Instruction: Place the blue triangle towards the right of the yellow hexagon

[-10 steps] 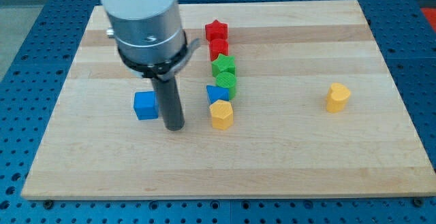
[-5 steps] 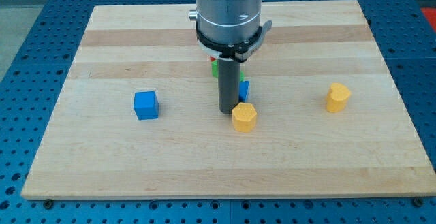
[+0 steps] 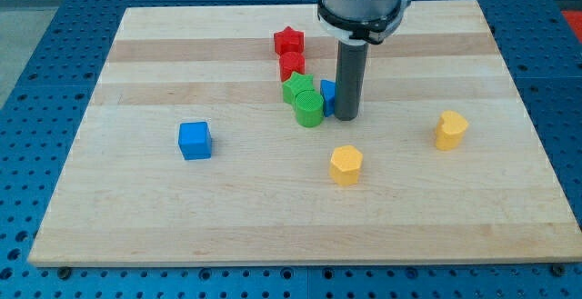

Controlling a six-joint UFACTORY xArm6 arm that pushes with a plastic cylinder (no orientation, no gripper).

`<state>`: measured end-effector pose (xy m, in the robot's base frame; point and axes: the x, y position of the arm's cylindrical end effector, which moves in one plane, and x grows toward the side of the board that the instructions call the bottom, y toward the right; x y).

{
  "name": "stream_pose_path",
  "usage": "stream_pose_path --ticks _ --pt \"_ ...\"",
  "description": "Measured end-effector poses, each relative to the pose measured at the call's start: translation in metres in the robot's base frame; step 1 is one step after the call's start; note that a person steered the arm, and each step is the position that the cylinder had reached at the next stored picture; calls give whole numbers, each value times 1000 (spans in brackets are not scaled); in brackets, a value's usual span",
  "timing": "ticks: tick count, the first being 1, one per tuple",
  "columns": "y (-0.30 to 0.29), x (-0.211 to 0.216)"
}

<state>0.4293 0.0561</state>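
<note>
A blue cube (image 3: 195, 140) is sitting alone toward the board's left edge, well apart from everything else. Moving rightward, a column of blocks is running down from the top edge near the board's middle: a red star (image 3: 288, 40), a second red block (image 3: 291, 64) touching it below, then a green star-like block (image 3: 296, 88) and a green cylinder (image 3: 309, 110) pressed together.

The blue triangle (image 3: 327, 90) is showing only as a sliver, wedged between the green blocks on its left and my rod on its right; most of it is hiding behind the rod, so I cannot tell which way it is pointing. My tip (image 3: 345, 115) is resting on the board just beside the triangle, on its right and slightly nearer the bottom edge. There is no gripper here, so there is nothing to open or close; the tip is only standing against the block's side.

The yellow hexagon (image 3: 346, 164) is lying toward the bottom edge, below my tip and apart from it. A second yellow block (image 3: 450, 129) is standing well off toward the right edge.

The relation that matters: the triangle is lying left of my tip, while its goal is lying down and to the right of the hexagon. As I judge it, I am standing on the wrong side to push it there and would need to come around to its upper left.
</note>
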Motion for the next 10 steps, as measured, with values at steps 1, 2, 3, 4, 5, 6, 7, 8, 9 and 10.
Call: stream_pose_path --ticks 1,2,3,4,5,6,7,8,9,10 --pt "0 0" --pt "0 -29" --pt "0 -101" --pt "-2 -116" --pt "-8 -121" --pt "-23 -121" --pt "-49 -118" --pt "-56 -105" --pt "-38 -81" --pt "-6 -46"
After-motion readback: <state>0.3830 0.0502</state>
